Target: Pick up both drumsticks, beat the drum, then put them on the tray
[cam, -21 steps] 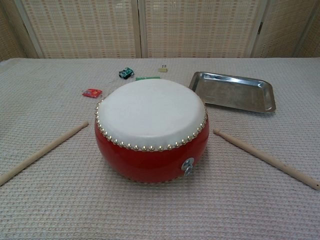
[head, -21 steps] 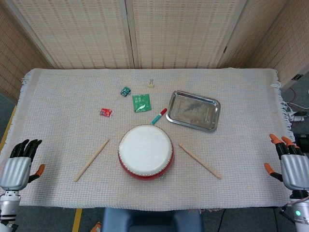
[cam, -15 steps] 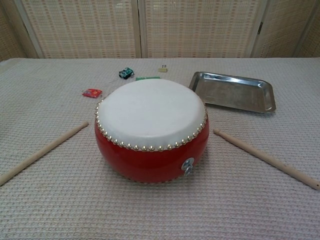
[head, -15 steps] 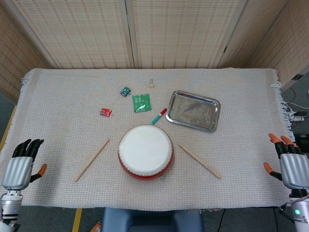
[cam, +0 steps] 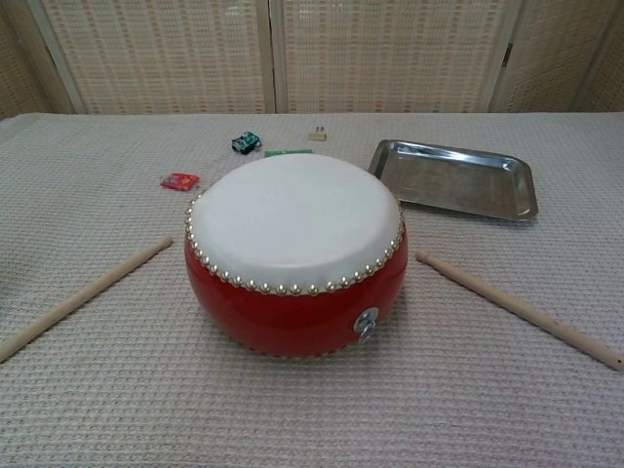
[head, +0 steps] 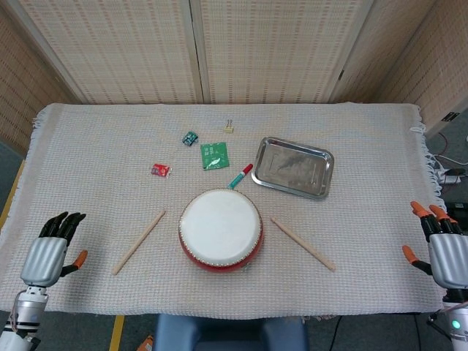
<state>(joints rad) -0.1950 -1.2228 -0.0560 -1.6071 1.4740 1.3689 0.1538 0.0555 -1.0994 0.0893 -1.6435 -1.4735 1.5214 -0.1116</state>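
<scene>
A red drum (head: pixel 220 229) (cam: pixel 295 250) with a white skin stands at the near middle of the cloth. One wooden drumstick (head: pixel 139 242) (cam: pixel 84 297) lies to its left, the other drumstick (head: pixel 303 243) (cam: pixel 517 308) to its right. A steel tray (head: pixel 293 167) (cam: pixel 455 179) sits behind the drum on the right. My left hand (head: pixel 50 253) hovers at the near left edge, fingers spread, holding nothing. My right hand (head: pixel 444 248) is at the far right edge, also spread and empty. Neither hand shows in the chest view.
Small items lie behind the drum: a red packet (head: pixel 161 170), a green packet (head: pixel 214 155), a teal toy (head: pixel 190 137), a clip (head: pixel 229 127) and a red-capped marker (head: pixel 240 175). A woven screen closes off the back.
My left hand has moved right and slightly forward over the cloth toward the left drumstick. My right hand has barely shifted. Drum, sticks and tray have not moved.
</scene>
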